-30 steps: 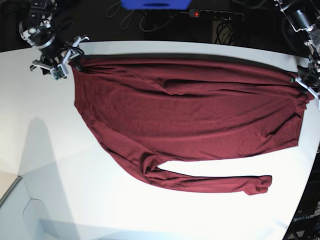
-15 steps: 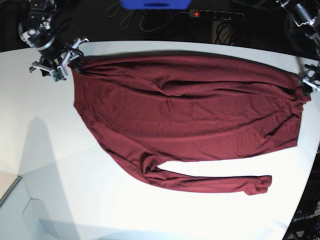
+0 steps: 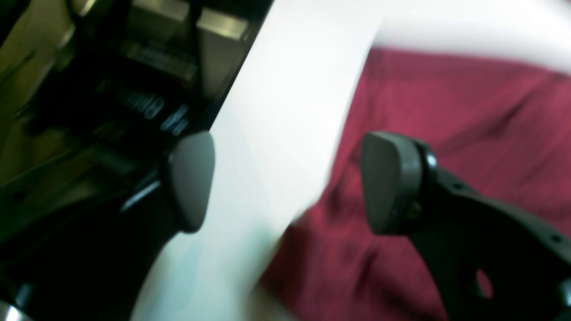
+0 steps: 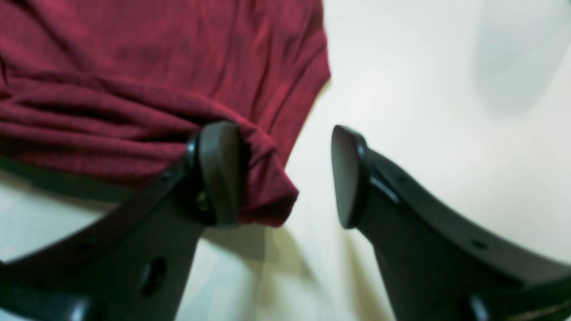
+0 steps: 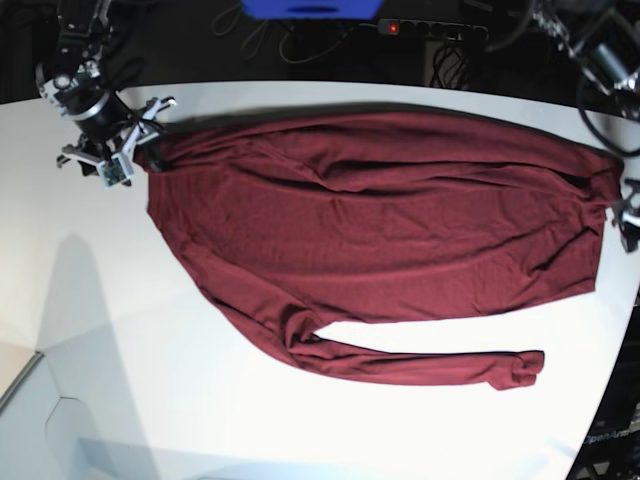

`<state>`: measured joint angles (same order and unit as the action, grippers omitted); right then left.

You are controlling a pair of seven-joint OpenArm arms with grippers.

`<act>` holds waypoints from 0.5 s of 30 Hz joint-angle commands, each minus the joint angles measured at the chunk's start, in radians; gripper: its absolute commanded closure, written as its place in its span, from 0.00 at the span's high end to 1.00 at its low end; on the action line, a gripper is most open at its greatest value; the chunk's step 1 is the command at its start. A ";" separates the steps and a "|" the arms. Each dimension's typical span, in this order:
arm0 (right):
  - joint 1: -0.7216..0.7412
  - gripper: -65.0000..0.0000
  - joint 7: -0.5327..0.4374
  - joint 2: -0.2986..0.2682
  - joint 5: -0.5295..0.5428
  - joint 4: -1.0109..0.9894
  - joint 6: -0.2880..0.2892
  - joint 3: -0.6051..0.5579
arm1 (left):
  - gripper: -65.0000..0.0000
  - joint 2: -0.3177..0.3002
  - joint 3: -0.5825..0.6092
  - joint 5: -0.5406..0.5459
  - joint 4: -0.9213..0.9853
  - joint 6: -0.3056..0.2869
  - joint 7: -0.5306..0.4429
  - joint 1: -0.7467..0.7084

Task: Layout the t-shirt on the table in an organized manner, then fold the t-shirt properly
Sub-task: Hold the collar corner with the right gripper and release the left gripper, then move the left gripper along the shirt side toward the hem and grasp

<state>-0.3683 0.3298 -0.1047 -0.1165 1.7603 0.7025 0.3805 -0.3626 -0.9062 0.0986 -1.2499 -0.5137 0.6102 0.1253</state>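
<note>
The maroon t-shirt point(image 5: 380, 220) lies spread across the white table point(image 5: 130, 330), with one long sleeve point(image 5: 420, 365) trailing toward the front. At the far left corner of the shirt, my right gripper point(image 5: 140, 140) is open. In the right wrist view a bunched shirt corner point(image 4: 263, 196) rests against one finger point(image 4: 218, 174) of the right gripper point(image 4: 285, 176), and the other finger stands clear over bare table. My left gripper point(image 5: 628, 215) is open at the table's right edge, beside the shirt's right side. In its blurred wrist view the left gripper point(image 3: 290, 183) has only table and the shirt's edge point(image 3: 446, 133) below it.
A black power strip point(image 5: 432, 30) with a red light and a blue object point(image 5: 310, 8) lie beyond the table's far edge, among cables. The table's curved edge runs close by the left gripper on the right. A dark floor drop shows in the left wrist view point(image 3: 89, 133).
My left gripper has opened, let go of the shirt's right corner, and moved toward the front along the right table edge. The right gripper shifted slightly.
</note>
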 commanded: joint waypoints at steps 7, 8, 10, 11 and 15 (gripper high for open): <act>0.019 0.50 -0.013 -0.010 0.005 0.013 -0.004 0.005 | 0.76 -0.017 0.134 0.005 0.177 0.016 -0.069 0.153; 0.019 0.49 -0.013 -0.010 0.005 0.013 -0.004 0.005 | 0.74 -0.017 0.151 0.005 0.207 0.016 -0.109 0.162; 0.019 0.49 -0.013 -0.010 0.005 0.011 -0.004 0.005 | 0.67 -0.017 0.183 0.005 0.279 0.016 -0.183 0.192; 0.019 0.49 -0.013 -0.010 0.005 0.011 -0.004 0.005 | 0.64 -0.017 0.197 0.005 0.312 0.016 -0.210 0.208; 0.019 0.49 -0.013 -0.011 0.005 0.011 -0.004 0.007 | 0.54 -0.046 0.224 0.005 0.457 0.016 -0.298 0.265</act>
<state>-0.3515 0.3393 -0.1043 -0.1234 1.7554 0.7029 0.3813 -0.3779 -0.6800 0.0898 -0.7734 -0.4995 0.3393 0.3626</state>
